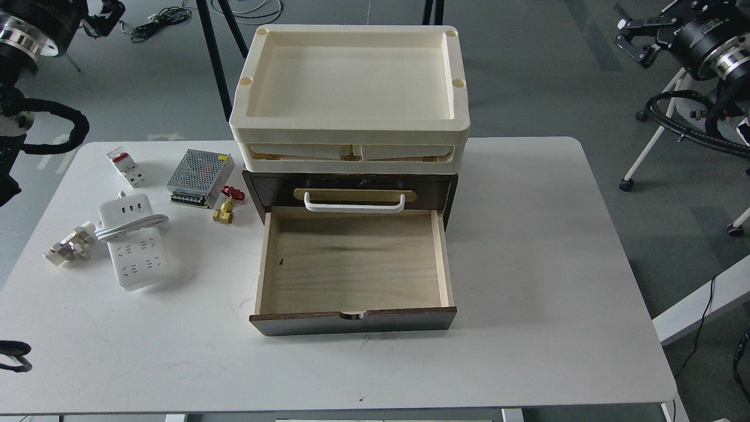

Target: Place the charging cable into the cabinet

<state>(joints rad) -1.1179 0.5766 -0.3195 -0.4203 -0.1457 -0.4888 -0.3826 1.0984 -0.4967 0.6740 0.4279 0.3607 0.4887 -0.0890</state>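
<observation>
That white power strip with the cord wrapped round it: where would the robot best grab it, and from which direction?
Probably from straight above, closing the left tool across the narrow width of the power strip at its lower half. It lies flat on the table, long sides exposed. The cord crosses the upper part, so the bare socket end gives flatter, cleaner sides to pinch.

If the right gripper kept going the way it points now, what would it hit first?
The right gripper points left, well above and behind the table. Its line probably reaches the top cream tray first, though depth is unclear.

White charging cable [135,249]; dark brown cabinet [351,193], pale plywood drawer; cream trays [351,126]; white table [556,264]; red-handled brass valve [226,206].
</observation>
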